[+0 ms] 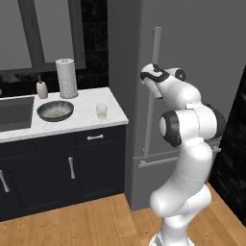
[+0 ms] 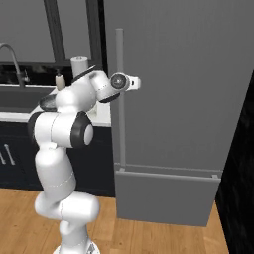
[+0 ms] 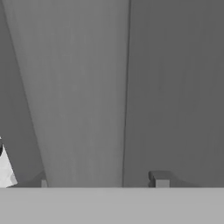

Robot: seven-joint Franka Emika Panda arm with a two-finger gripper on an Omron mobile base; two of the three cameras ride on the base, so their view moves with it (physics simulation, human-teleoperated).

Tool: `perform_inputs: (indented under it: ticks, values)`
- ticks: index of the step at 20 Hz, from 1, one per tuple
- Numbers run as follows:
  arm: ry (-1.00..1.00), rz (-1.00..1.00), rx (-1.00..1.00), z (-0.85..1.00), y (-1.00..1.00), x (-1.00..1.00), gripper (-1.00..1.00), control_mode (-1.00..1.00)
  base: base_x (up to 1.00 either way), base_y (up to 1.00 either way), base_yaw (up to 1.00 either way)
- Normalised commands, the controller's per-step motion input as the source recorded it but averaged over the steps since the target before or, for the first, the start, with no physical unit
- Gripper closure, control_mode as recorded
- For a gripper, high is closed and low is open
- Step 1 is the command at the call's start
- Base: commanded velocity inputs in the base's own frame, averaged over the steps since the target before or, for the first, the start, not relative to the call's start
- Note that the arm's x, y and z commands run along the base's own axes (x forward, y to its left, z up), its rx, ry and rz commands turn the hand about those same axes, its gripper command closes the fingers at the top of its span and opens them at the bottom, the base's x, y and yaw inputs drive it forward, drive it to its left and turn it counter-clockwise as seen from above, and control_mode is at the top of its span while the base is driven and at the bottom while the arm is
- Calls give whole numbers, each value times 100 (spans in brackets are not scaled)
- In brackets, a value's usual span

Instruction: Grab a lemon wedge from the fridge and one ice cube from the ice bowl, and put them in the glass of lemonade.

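A: Where is the gripper?

B: Raised at the fridge, right by its long vertical bar handle. The door is closed. Whether the fingers are apart or gripping the bar, I cannot tell (the hand hides them).

A: And the counter?

B: The ice bowl sits left of the glass of lemonade, near but apart. A paper towel roll stands behind. No readable writing anywhere.
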Motion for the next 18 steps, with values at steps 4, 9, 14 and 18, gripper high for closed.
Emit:
perform_inputs:
  ticks: [4,9,14,18]
  values:
    - [7,0,0,4,-31,-59,100,-100,0,0,0]
    - [5,1,0,12,-83,-99,100,-100,0,0,0]
    - [2,0,3,14,-100,-100,100,-100,0,0,0]
    - [1,0,5,9,-100,-100,100,-100,0,0,0]
